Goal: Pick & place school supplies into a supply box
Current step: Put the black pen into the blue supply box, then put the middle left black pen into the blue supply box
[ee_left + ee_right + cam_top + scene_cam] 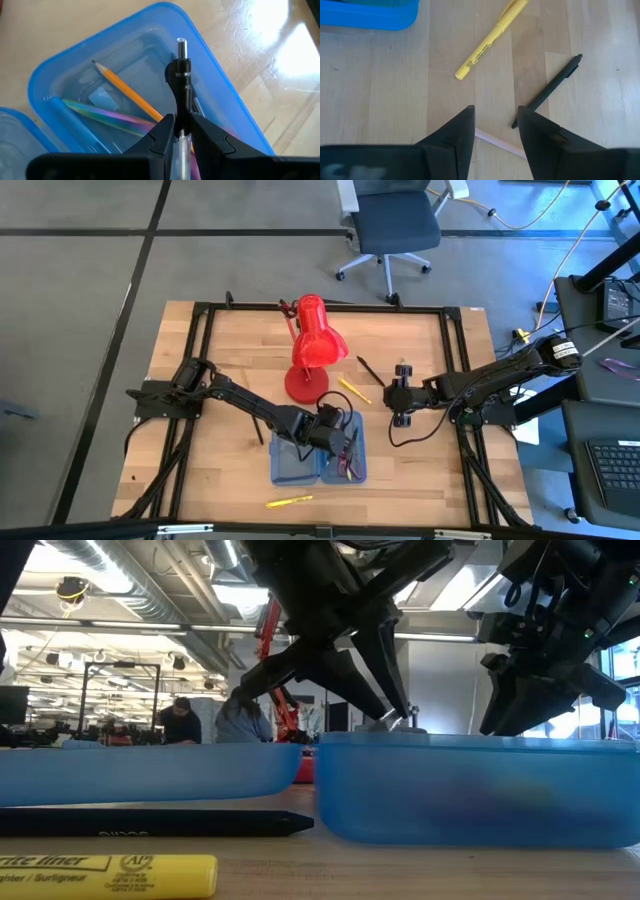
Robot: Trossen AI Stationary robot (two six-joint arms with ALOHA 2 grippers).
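Observation:
The supply box [298,468] lies open near the table's near edge, a blue translucent case with two halves side by side. My left gripper [338,442] hovers over its right half [220,95] and is shut on a black and clear pen [182,75]. That half holds an orange pencil [125,90], a rainbow-coloured pencil [105,116] and a blue pen [75,125]. My right gripper [393,393] is open above bare table right of the lamp. Below it lie a yellow pen [490,42], a black pen [547,92] and a thin pale stick [500,142]. My left gripper pinches the pen's barrel [183,107] between its two fingers, and the pen lies along the fingers with its silver tip [181,45] sticking out ahead. The fingers slant down from above and from the table's left. The pen is lifted clear over the box's right half.
A big red desk lamp [315,345] stands just beyond the box at mid table. A yellow highlighter [290,502] and a black pen [150,823] lie at the near edge in front of the box. A black frame [205,315] runs round the tabletop. People sit in the room behind [180,720].

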